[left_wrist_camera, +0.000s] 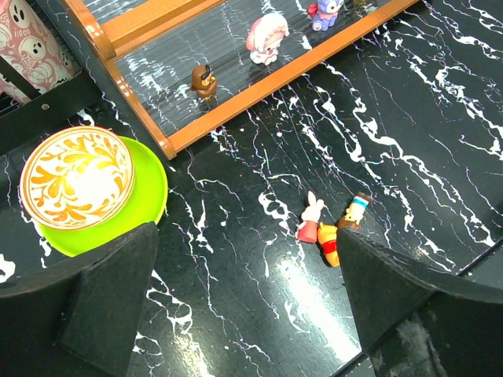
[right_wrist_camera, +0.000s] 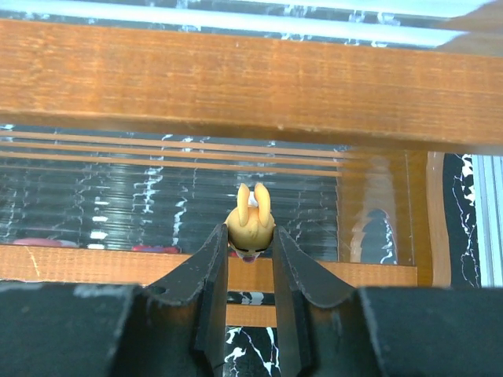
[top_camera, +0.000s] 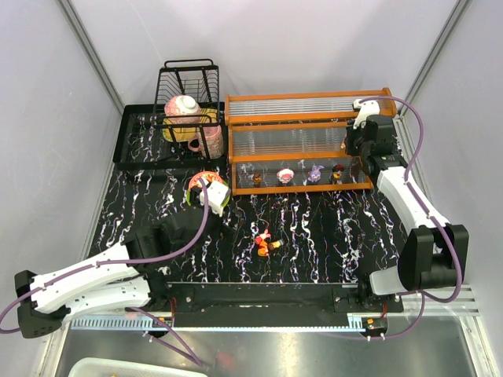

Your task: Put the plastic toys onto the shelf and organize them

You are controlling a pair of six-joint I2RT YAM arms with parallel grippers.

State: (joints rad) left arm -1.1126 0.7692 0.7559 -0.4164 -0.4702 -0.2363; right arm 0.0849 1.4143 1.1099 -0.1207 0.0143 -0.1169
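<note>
The orange-framed shelf (top_camera: 302, 118) stands at the back right of the table. Several plastic toys stand on its lowest tier, among them a brown one (left_wrist_camera: 203, 80), a pink-white one (left_wrist_camera: 266, 37) and a purple one (left_wrist_camera: 318, 12). My right gripper (right_wrist_camera: 250, 239) is shut on a yellow long-eared toy (right_wrist_camera: 250, 221), held above the lowest tier near the shelf's right end. Three toys lie in a clump on the table: a pink-white rabbit (left_wrist_camera: 312, 221), an orange bear (left_wrist_camera: 332, 243) and a dark-haired figure (left_wrist_camera: 359, 209). My left gripper (left_wrist_camera: 244, 314) hovers open over the table, left of the clump.
A red patterned bowl (left_wrist_camera: 76, 177) sits on a green plate (left_wrist_camera: 151, 188) left of the shelf, close to my left wrist. A black wire dish rack (top_camera: 189, 82) with pink crockery stands on a black tray (top_camera: 137, 141) at the back left.
</note>
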